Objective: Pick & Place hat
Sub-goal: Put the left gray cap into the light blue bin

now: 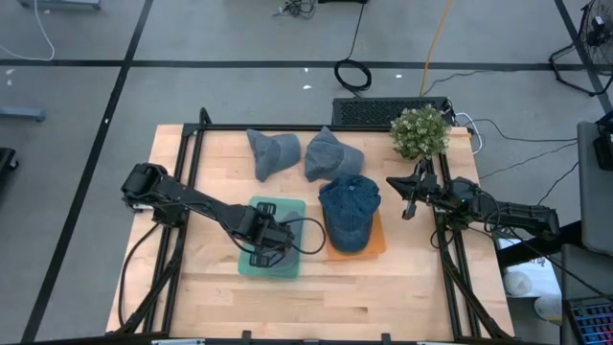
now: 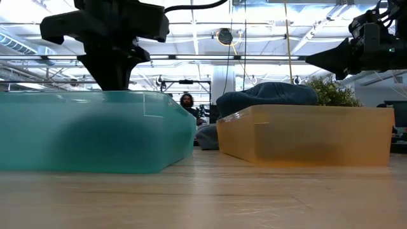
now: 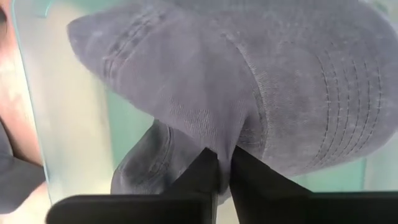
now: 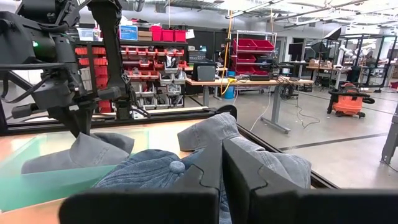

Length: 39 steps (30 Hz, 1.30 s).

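Grey-blue denim cap [image 3: 261,93] sits in the translucent teal plastic tray [image 1: 292,213], fabric fold pinched between left end effector [image 3: 224,165] fingers. Risk: cloth snags on release, lifting out with the arm. Right end effector [image 1: 410,195] pressed together, parked by the worktop's [image 1: 383,287] right edge.

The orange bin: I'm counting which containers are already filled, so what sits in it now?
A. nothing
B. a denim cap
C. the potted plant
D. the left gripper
B: a dark blue denim cap rests in the orange bin, its crown rising above the bin's rim in the low view; the potted plant stands apart at the table's far edge.
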### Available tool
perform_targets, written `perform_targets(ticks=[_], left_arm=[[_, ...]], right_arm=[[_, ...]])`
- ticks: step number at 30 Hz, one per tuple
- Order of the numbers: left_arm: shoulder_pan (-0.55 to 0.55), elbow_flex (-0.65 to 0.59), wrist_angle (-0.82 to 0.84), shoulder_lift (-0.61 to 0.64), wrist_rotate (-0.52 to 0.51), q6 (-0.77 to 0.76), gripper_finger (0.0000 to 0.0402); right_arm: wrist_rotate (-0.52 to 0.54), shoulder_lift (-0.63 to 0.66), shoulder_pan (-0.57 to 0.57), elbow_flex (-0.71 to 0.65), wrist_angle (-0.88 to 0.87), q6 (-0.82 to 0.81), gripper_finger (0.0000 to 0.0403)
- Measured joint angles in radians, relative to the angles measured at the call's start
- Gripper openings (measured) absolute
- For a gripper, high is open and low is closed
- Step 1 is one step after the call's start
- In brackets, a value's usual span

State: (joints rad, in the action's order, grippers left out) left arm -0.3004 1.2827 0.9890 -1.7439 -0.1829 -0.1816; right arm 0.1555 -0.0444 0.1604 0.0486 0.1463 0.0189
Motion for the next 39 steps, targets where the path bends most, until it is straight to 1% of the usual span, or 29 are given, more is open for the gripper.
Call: perform_targets(ticks=[5,11,18,21,26,28,31,33,39], left_arm=[[0.000,0.000,0.001,0.000,0.000,-0.034,0.0076],[0.000,0.001,0.004,0.003,-0.008,-0.027,0.0117],[0.001,0.004,0.008,0.044,-0.178,-0.023,0.0157],[0.001,0.024,0.011,0.070,-0.248,-0.023,0.0170],[0.007,0.068,0.011,0.125,-0.318,-0.025,0.0187],[0.016,0.083,0.018,0.158,-0.354,-0.054,0.0191],[0.049,0.089,0.028,0.214,-0.417,-0.142,0.0197],[0.086,0.089,0.069,0.251,-0.425,-0.191,0.0203],[0.271,0.078,0.169,0.328,-0.437,-0.294,0.0213]], right_arm=[[0.000,0.000,0.000,0.000,0.000,0.000,0.0000],[0.000,0.000,0.000,0.000,0.000,0.000,0.0000],[0.000,0.000,0.000,0.000,0.000,0.000,0.0000],[0.000,0.000,0.000,0.000,0.000,0.000,0.0000],[0.000,0.000,0.000,0.000,0.000,0.000,0.0000],[0.000,0.000,0.000,0.000,0.000,0.000,0.0000],[0.000,0.000,0.000,0.000,0.000,0.000,0.0000],[0.000,0.000,0.000,0.000,0.000,0.000,0.0000],[0.000,0.000,0.000,0.000,0.000,0.000,0.0000]])
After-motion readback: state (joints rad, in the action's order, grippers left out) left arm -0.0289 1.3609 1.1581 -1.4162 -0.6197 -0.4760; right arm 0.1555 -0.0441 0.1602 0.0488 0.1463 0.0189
